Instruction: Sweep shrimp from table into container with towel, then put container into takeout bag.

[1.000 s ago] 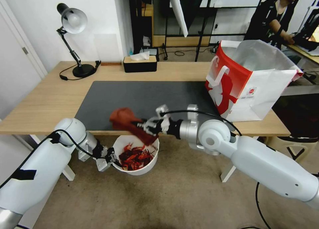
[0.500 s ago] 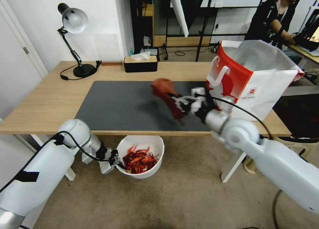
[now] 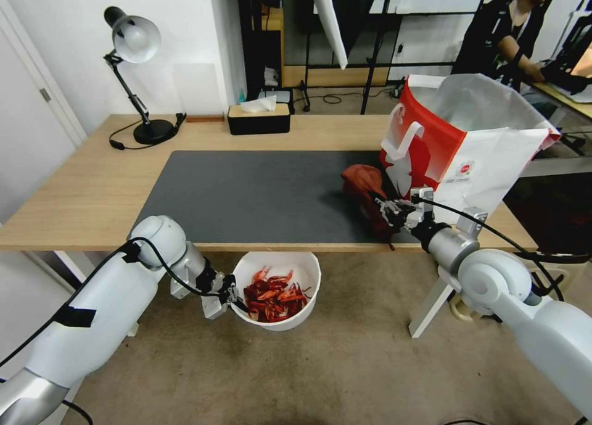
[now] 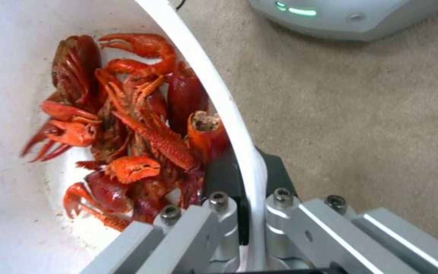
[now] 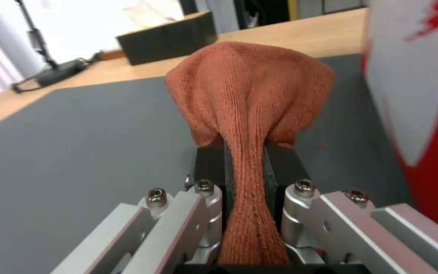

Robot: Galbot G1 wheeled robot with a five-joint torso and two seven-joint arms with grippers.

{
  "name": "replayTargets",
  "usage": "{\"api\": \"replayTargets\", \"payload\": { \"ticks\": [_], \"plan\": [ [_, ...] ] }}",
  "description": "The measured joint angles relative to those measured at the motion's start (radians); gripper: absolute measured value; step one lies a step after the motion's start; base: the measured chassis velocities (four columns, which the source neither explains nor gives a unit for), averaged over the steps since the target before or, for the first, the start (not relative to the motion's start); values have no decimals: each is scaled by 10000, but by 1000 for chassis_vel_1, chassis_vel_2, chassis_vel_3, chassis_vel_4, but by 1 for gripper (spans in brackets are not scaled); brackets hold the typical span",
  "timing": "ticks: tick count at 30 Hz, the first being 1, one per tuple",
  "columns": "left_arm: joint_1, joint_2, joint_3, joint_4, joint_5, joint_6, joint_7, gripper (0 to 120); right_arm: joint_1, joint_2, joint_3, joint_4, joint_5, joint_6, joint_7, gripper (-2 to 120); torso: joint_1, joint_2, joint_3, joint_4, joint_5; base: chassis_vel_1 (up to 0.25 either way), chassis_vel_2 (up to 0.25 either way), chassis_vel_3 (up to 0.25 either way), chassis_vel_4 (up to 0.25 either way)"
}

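Down below the counter edge, the left gripper (image 3: 231,293) is clamped on the rim of the bowl (image 3: 306,271), one finger inside the wall and one outside, as the left wrist view shows. It holds the bowl in the air over the carpet, just under the front edge of the counter (image 3: 80,190). Inside the bowl, right by the gripper, lies the heap of red shrimp (image 3: 272,292), claws and shells piled against the near wall (image 4: 143,125).

Off to the other side, the right gripper (image 3: 387,210) is closed tight on the towel (image 3: 365,193), with a narrow neck of cloth pinched between its fingers and the rest bunched out beyond them (image 5: 252,91). That bundle sits low over the dark mat (image 3: 246,193), near its right end. Just beyond the gripper and the towel stands the takeout bag (image 3: 468,147), upright on the counter with its mouth open. Farther back from both grippers are a tissue box (image 3: 259,116) and a desk lamp (image 3: 137,73).
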State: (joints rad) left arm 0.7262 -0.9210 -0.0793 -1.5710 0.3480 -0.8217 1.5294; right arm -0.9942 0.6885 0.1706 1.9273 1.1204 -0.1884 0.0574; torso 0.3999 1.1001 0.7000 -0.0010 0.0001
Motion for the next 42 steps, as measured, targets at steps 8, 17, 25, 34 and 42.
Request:
{"api": "replayTargets", "payload": {
  "ticks": [8, 17, 25, 34, 42],
  "plan": [
    [152, -114, -9, 28, 119, -8, 3, 0, 123, 446, -14, -1046, -488, 107, 355, 8, 2, 0, 0, 10, -2, 0, 0, 0, 0],
    [241, -80, -127, 77, 91, -11, 3, 0, 603, 637, -578, -1275, -755, -100, 726, 22, 1, -1, 0, 10, -1, 0, 0, 0, 0],
    [243, 52, -148, 47, 24, -11, 2, 0, 682, 602, -637, -1017, -958, -103, 1050, 48, 2, -1, 0, 10, -1, 0, 0, 0, 0],
    [400, 253, -63, -259, -109, -10, 0, 0, 445, 518, -322, -377, -994, -78, 1220, 79, 1, -1, 0, 9, -1, 0, 0, 0, 0],
    [852, 453, -82, -774, -233, -10, 0, 0, 25, 462, 189, 459, -1181, -61, 1402, 99, 2, -1, 0, 10, -1, 0, 0, 0, 0]
  ]
}}
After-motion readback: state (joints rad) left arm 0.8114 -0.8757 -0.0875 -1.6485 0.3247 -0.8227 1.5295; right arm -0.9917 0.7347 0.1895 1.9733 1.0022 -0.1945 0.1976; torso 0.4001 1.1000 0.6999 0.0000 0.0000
